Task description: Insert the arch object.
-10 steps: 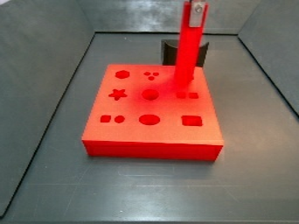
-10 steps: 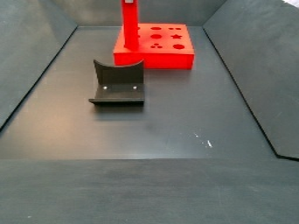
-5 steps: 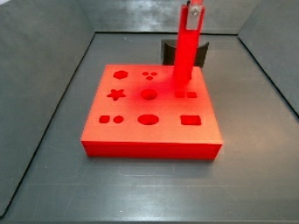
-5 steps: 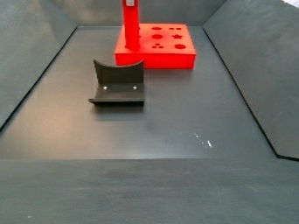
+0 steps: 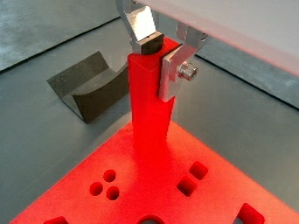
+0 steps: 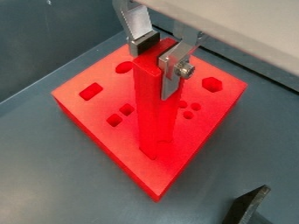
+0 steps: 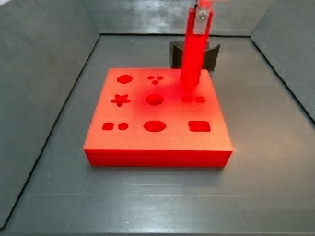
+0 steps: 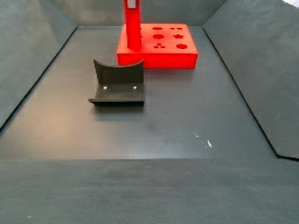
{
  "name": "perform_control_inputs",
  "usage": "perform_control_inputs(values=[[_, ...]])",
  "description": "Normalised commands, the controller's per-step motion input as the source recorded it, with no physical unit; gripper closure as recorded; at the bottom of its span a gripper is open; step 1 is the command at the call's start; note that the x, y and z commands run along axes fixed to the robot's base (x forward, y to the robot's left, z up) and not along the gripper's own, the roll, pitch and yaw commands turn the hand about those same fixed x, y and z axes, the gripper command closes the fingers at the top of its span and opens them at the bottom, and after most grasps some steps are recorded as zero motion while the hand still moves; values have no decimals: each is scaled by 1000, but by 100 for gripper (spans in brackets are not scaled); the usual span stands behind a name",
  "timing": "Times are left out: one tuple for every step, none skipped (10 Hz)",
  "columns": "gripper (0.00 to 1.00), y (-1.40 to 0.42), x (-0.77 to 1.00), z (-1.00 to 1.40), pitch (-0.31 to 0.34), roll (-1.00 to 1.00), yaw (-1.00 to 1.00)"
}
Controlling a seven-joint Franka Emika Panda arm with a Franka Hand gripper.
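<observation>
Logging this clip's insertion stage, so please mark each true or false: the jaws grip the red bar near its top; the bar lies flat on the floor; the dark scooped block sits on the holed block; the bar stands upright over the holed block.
1. The gripper has its jaws closed on the arch object near its top end. True.
2. The arch object lies flat on the floor. False: it stands upright.
3. The dark scooped block sits on the red holed block. False: it rests on the floor, apart from it.
4. The arch object stands over the red holed block. True.
</observation>
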Motion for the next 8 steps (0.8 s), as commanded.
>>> perform_control_inputs(values=[[100,0,0,-811,-134,70,0],[100,0,0,-823,-149,64,0],[100,0,0,-809,-159,39,0],[100,0,0,-814,-174,30,0],[100,0,0,-820,-187,19,0],[100,0,0,-754,-187,3,0],[100,0,0,63,0,0,0],[100,0,0,0,0,0,0]])
